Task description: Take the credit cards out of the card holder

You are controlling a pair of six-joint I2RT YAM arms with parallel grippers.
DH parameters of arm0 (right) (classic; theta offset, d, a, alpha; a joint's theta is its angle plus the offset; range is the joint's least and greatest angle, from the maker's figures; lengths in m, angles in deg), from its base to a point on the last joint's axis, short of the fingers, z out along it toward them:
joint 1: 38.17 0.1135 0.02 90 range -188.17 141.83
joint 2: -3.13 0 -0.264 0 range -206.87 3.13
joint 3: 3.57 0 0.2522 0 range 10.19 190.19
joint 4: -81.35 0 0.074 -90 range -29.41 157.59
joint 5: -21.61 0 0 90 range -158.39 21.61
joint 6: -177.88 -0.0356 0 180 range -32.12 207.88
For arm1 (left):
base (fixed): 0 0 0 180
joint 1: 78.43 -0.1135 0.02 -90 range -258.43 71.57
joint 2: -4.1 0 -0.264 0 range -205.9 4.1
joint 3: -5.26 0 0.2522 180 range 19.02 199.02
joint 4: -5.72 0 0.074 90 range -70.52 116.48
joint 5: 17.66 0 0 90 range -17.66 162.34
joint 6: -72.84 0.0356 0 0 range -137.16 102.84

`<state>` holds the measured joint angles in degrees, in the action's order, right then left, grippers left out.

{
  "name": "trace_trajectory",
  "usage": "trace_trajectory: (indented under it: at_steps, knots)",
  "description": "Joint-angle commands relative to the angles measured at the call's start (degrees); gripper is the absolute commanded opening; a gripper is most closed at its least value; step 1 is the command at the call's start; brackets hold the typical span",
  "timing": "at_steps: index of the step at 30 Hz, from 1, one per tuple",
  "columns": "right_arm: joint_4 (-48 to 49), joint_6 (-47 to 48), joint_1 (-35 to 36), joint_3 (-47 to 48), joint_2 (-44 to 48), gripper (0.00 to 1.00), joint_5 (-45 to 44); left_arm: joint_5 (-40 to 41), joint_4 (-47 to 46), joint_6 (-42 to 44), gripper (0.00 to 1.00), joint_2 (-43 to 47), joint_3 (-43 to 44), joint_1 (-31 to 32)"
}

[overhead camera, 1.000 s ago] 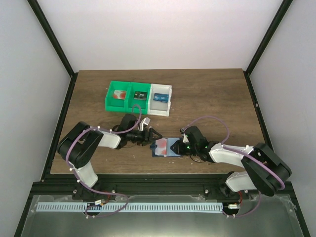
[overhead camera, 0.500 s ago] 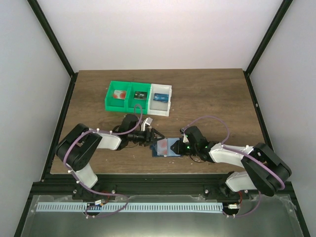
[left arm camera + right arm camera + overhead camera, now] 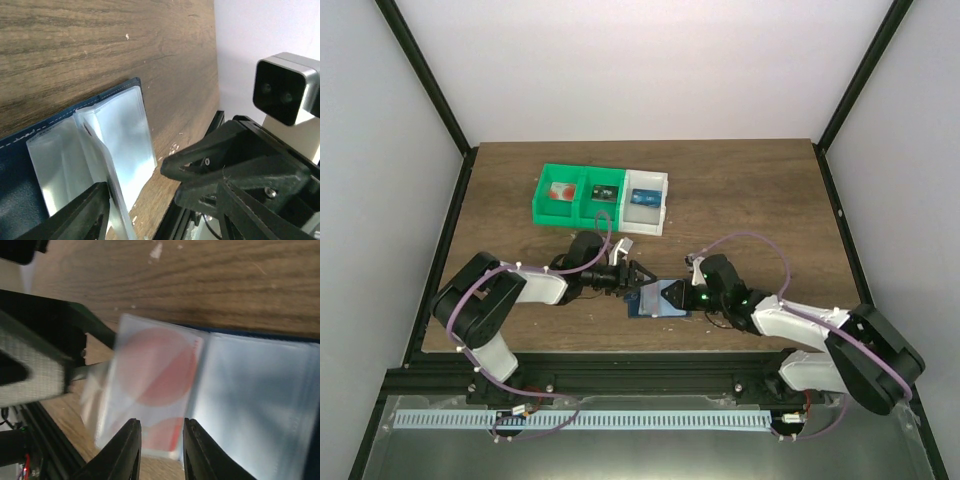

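Note:
The card holder [image 3: 665,299] lies open on the table between my two grippers, navy with clear pocket panels. My left gripper [image 3: 638,276] is open at its left edge. In the left wrist view [image 3: 132,180] an upright clear pocket leaf [image 3: 102,150] stands against the lower finger [image 3: 80,215]. My right gripper [image 3: 688,296] is at the holder's right side, jaws a little apart. In the right wrist view [image 3: 161,440] its tips frame a blurred pocket holding a credit card [image 3: 155,362] with a red spot, and a second red patch shows below it on the same card.
A green bin [image 3: 578,212] and a white bin [image 3: 646,226] stand behind the holder; the green bin's left compartment holds a card with a red spot [image 3: 560,192]. The table's near edge runs just in front of the holder. The right wrist camera [image 3: 287,87] faces my left gripper closely.
My left gripper has moved only slightly right at the holder's left edge. The pink card face seen from above is now mostly covered, and the pocket leaf is in motion.

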<state>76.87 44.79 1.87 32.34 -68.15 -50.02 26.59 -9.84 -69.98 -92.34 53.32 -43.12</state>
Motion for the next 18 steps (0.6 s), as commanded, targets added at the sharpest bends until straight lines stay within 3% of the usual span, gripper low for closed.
trace_trajectory:
  at_steps: [1, 13, 18]
  knots:
    - [4.61, 0.82, 0.91, -0.53, 1.69, 0.27, 1.97, -1.26, -2.56, -0.44, 0.54, 0.50, 0.51, 0.30]
    - [5.28, -0.24, 1.15, -0.36, -0.71, 0.29, 1.95, -0.86, -2.33, 0.88, 0.19, -0.94, -0.03, 0.43]
    - [6.41, -0.46, 1.10, -0.20, -1.32, 0.38, 3.36, -0.58, -0.86, 1.89, 0.15, -1.06, 0.78, 0.45]
